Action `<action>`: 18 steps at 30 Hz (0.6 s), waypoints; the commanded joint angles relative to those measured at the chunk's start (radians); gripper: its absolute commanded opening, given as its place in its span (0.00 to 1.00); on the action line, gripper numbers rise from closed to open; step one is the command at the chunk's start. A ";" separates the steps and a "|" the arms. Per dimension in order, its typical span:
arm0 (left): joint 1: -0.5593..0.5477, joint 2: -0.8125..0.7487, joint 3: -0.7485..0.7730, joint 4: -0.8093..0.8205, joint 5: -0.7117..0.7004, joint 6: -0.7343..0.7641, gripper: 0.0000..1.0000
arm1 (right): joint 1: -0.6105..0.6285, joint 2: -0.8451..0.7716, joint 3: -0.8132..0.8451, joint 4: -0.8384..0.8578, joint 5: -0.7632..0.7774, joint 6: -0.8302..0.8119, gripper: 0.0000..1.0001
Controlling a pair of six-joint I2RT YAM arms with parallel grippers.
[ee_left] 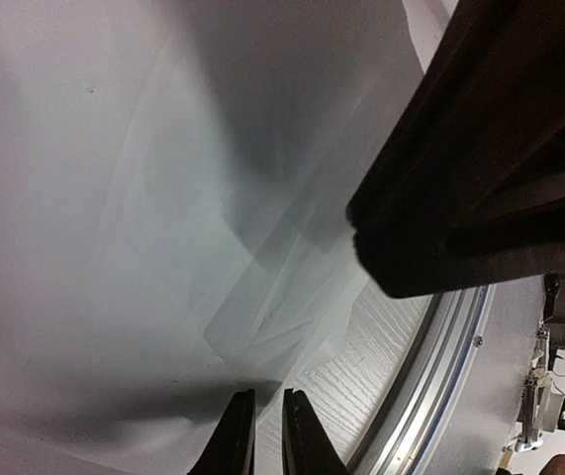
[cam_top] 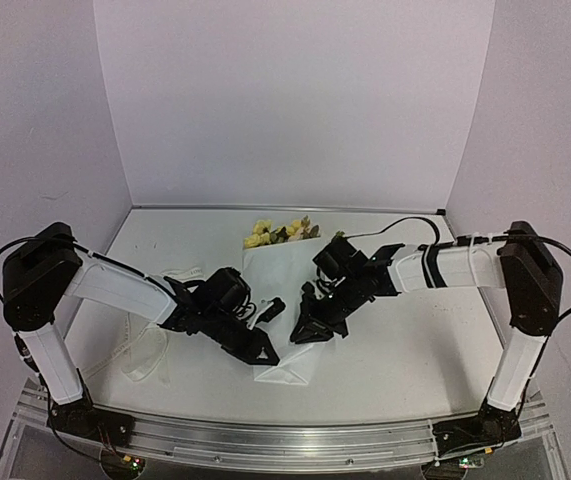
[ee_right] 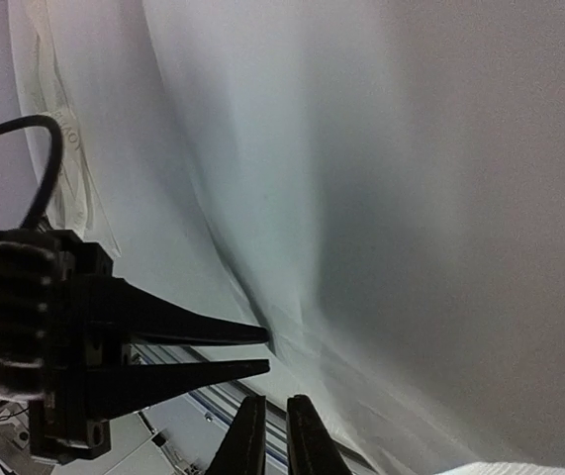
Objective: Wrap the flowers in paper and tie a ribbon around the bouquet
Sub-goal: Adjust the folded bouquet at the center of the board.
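Note:
The bouquet (cam_top: 283,300) lies on the table as a white paper cone, narrow end toward me. The yellow and cream flowers (cam_top: 280,232) show at its far, wide end. My left gripper (cam_top: 268,352) rests on the cone's narrow end from the left. Its jaws stand nearly shut with a thin slit, and the paper (ee_left: 143,247) fills that wrist view beyond them. My right gripper (cam_top: 307,328) is over the cone from the right, close to the left one. It too is nearly shut, with nothing between its tips (ee_right: 274,435). The ribbon (cam_top: 180,273) lies loose at the left.
A metal rail (cam_top: 285,440) runs along the table's near edge, close under both grippers. Part of the ribbon trails toward a clear loop (cam_top: 145,355) by the left arm. White walls stand behind and on both sides.

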 commanded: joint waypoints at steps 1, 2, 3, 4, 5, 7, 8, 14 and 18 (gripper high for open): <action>-0.005 0.007 0.000 0.051 0.010 -0.005 0.12 | 0.023 0.034 -0.052 0.097 0.003 0.064 0.11; -0.005 0.007 -0.001 0.053 0.009 -0.006 0.12 | 0.029 0.040 -0.060 0.104 0.007 0.069 0.11; -0.005 0.007 -0.003 0.055 0.009 -0.007 0.12 | 0.033 0.046 -0.070 0.112 0.011 0.072 0.10; -0.005 0.008 -0.004 0.057 0.009 -0.008 0.12 | 0.035 0.053 -0.079 0.120 0.015 0.075 0.10; -0.005 0.009 -0.005 0.060 0.009 -0.008 0.12 | 0.036 0.060 -0.086 0.129 0.017 0.079 0.10; -0.005 0.014 -0.006 0.062 0.011 -0.009 0.12 | 0.036 0.073 -0.095 0.143 0.019 0.085 0.10; -0.005 0.017 -0.005 0.063 0.013 -0.010 0.12 | 0.036 0.078 -0.096 0.149 0.018 0.089 0.10; -0.005 0.030 -0.006 0.079 0.027 -0.019 0.12 | 0.043 0.104 -0.097 0.165 0.020 0.093 0.10; -0.005 0.060 -0.008 0.095 0.034 -0.026 0.12 | 0.044 0.126 -0.106 0.173 0.029 0.095 0.10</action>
